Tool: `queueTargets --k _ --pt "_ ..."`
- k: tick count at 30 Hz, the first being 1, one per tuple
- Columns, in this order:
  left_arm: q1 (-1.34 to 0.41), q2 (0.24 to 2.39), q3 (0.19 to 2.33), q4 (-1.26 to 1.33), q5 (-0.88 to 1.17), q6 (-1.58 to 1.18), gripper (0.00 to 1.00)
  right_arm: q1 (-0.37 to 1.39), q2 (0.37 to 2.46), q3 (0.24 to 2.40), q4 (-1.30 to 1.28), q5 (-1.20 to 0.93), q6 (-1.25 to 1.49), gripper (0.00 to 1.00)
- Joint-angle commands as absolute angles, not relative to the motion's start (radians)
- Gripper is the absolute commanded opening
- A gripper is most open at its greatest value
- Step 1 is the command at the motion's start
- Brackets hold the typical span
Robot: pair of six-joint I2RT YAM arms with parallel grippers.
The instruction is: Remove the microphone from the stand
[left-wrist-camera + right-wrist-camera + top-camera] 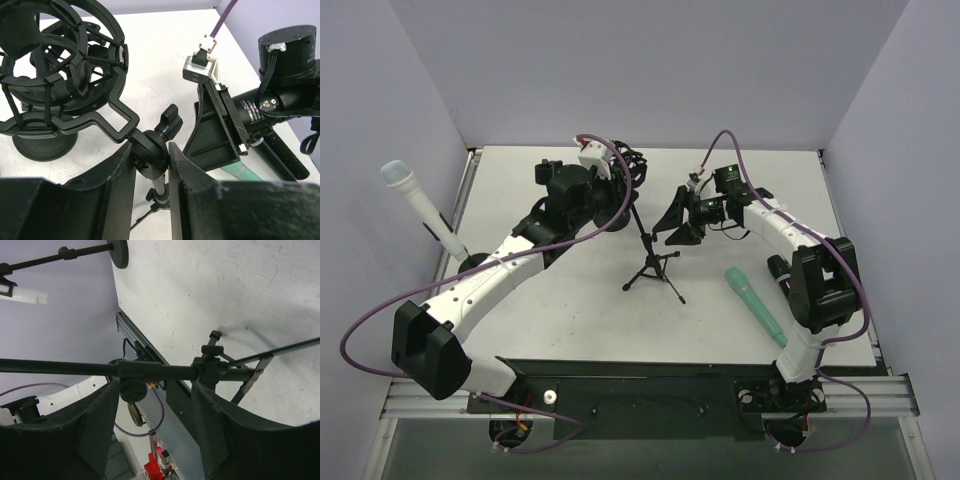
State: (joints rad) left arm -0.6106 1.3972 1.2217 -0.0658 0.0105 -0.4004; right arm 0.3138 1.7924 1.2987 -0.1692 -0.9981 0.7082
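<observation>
A black tripod stand [653, 262] sits mid-table, topped by a black shock mount [65, 75] with nothing in it. My left gripper [152, 150] is shut on the stand's swivel joint [150, 147] just under the mount; from above it shows at the stand's top [620, 195]. A teal microphone [755, 306] lies flat on the table to the right, a sliver of it visible past the right gripper [239, 170]. My right gripper [682, 225] is open beside the stand. In its own view the stand's pole [160, 372] crosses in front of the spread fingertips [155, 385].
A white microphone [420, 205] with a pale blue head leans on a second stand with a round base [472, 262] at the left edge, also visible in the right wrist view [22, 295]. A black round base [45, 145] sits behind the shock mount. Purple walls enclose the table.
</observation>
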Motion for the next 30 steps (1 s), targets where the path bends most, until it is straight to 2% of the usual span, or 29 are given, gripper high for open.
queueTargets --k 1,5,14,25,30 --pt "-0.6 1.37 1.267 0.032 -0.021 -0.425 0.0 0.313 1.73 1.284 -0.221 -1.031 0.667 0.53" --pt "-0.598 1.371 1.261 0.037 -0.017 -0.425 0.0 0.324 1.747 1.279 -0.184 -1.116 0.698 0.47" --pt "-0.597 1.373 1.253 0.046 0.0 -0.429 0.0 0.337 1.747 1.264 -0.127 -1.132 0.724 0.47" --pt "-0.597 1.373 1.247 0.052 0.0 -0.437 0.0 0.339 1.773 1.249 -0.011 -1.146 0.811 0.28" --pt "-0.595 1.376 1.244 0.055 0.0 -0.439 0.0 0.337 1.784 1.246 0.026 -1.154 0.833 0.23"
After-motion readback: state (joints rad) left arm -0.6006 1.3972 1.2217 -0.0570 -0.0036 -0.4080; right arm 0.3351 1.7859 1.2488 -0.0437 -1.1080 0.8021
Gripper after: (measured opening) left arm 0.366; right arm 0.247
